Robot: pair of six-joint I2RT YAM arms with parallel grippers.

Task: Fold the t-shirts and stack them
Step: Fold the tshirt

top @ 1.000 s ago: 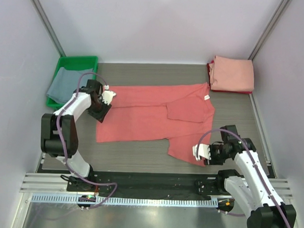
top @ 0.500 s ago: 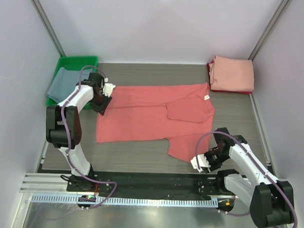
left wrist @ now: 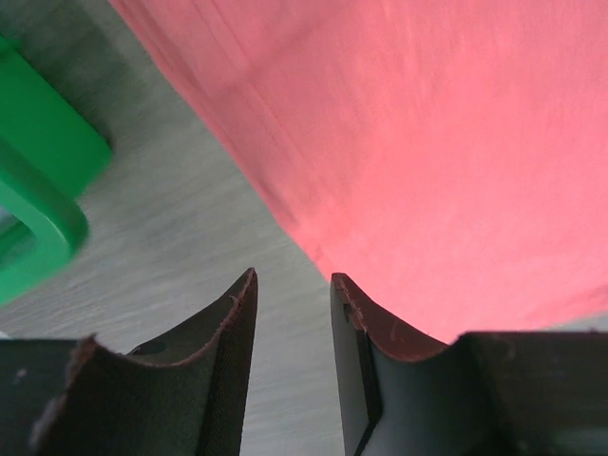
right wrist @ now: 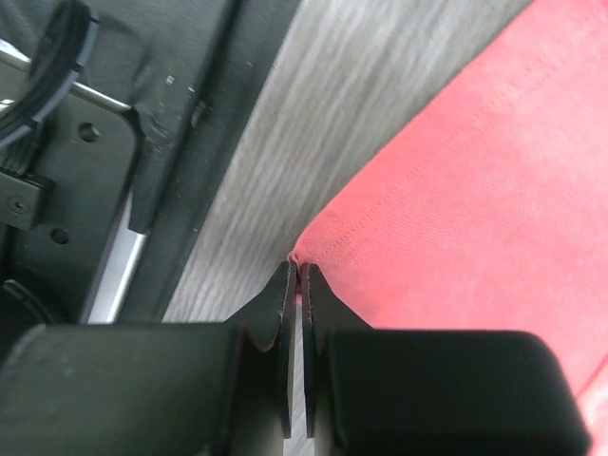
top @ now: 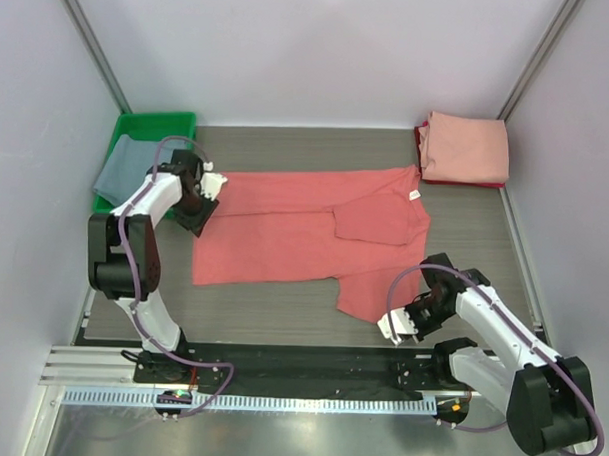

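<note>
Where the overhead camera looks down, the green tray [top: 153, 118] sits at the table's [top: 287, 147] far left corner with the grey-blue t-shirt [top: 121, 172] lying in it. At the far right corner lies the folded pale pink t-shirt [top: 472, 146], with a red edge showing under it. Between them the coral-red t-shirt [top: 284, 232] is spread flat on the table, partly folded, its white neck label at the right. The left gripper [top: 205, 203] is at its left edge; the right gripper [top: 389, 326] is at its near right hem.

From the left wrist, the left gripper [left wrist: 290, 285] stands partly open with only bare table [left wrist: 171, 237] in the gap; the coral-red t-shirt's [left wrist: 427, 142] edge runs just ahead of the tips, and the green tray's [left wrist: 43, 190] corner shows at the left.

From the right wrist, the right gripper [right wrist: 297, 271] is pressed closed, pinching the stitched hem corner of the coral-red t-shirt [right wrist: 456, 209].
</note>
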